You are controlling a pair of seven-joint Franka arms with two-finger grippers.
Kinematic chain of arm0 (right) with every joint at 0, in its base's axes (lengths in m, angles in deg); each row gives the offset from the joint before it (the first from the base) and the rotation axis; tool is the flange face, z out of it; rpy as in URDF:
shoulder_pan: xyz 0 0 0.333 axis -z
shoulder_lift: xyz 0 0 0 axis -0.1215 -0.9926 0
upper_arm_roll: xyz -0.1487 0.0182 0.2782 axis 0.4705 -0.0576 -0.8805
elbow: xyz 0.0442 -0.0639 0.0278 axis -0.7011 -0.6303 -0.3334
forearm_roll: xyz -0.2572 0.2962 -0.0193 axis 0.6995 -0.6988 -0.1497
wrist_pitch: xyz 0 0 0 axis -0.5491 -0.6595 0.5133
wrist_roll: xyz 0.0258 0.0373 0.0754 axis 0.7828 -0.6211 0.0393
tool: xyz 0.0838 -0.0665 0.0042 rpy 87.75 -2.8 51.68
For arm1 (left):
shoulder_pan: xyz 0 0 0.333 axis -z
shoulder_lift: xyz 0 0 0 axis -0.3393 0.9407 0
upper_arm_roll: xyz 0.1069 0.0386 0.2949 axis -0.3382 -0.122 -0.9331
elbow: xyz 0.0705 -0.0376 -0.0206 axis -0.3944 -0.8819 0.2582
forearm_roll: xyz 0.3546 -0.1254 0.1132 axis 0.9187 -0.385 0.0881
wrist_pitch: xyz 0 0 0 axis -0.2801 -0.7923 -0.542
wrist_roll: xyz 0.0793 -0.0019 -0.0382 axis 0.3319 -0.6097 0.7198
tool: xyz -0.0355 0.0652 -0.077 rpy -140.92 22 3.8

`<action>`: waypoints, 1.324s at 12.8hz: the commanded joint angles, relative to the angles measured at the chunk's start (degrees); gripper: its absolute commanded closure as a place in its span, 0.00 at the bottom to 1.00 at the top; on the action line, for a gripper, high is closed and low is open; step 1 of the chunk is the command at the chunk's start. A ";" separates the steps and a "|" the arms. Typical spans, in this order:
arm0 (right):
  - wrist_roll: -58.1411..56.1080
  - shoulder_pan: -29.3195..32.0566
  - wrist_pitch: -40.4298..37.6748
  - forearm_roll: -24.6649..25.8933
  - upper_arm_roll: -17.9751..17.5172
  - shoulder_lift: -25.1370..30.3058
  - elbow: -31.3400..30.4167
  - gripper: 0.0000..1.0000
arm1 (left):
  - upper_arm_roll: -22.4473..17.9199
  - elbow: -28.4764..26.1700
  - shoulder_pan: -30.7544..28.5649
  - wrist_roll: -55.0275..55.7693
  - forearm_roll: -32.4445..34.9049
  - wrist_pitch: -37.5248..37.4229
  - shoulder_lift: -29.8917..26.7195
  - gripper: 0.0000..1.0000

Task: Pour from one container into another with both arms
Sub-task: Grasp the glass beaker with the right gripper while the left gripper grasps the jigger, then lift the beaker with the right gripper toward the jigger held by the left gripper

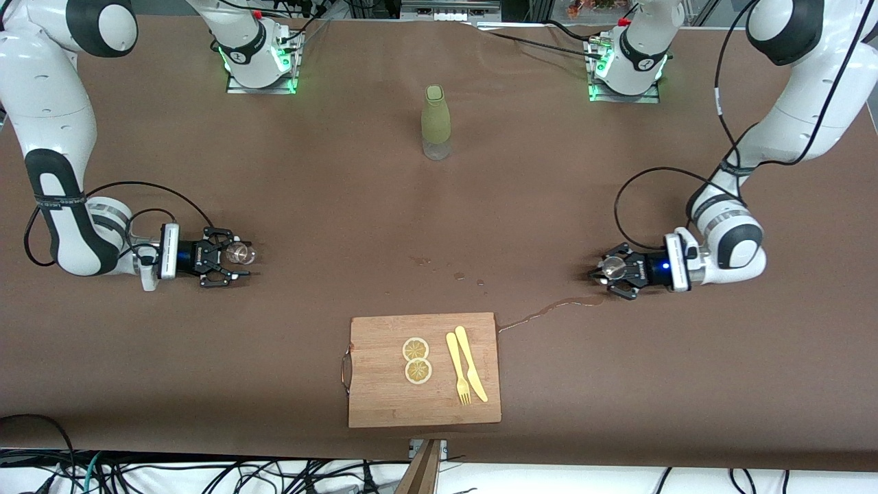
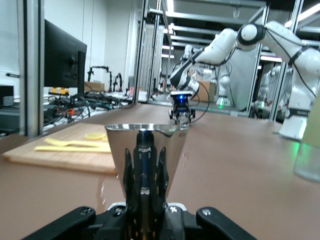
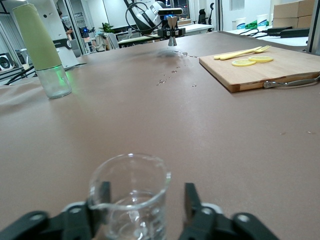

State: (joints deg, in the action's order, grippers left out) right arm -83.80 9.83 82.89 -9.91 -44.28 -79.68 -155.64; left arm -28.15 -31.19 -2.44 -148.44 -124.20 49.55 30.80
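Beaker (image 3: 130, 195) stands at the right arm's end of the table, between the right gripper's (image 1: 236, 264) jaws, with a gap at one finger: the grasp looks unfinished. Left gripper (image 1: 603, 278), at its own end, clamps the jigger (image 2: 145, 150). Next calls for a firm grip, then lifting both to meet

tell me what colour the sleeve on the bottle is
Pale olive green sleeve over the clear glass bottle; the right wrist view shows it best.
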 commanded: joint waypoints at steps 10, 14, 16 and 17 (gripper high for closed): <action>26.05 -11.34 -4.33 9.30 -0.15 1.46 15.19 0.92 | 4.73 0.67 16.73 0.04 -14.92 9.95 1.83 1.00; 43.00 -18.99 -3.72 10.79 0.11 1.90 23.19 0.92 | 4.82 1.46 20.85 -0.40 -18.01 10.31 4.03 1.00; 52.06 -23.12 -3.45 12.80 0.37 1.99 27.75 0.91 | 4.82 2.43 22.44 -0.49 -19.23 10.48 4.99 1.00; 56.19 -25.05 -3.01 14.29 0.29 1.99 29.60 0.91 | 4.82 3.30 23.06 -0.49 -19.50 11.44 5.09 1.00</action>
State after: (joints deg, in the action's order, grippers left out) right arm -34.96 -12.07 80.12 1.57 -44.63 -77.50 -130.39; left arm -23.38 -30.41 19.17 -148.33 -141.57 59.79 34.86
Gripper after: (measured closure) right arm 0.511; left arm 0.912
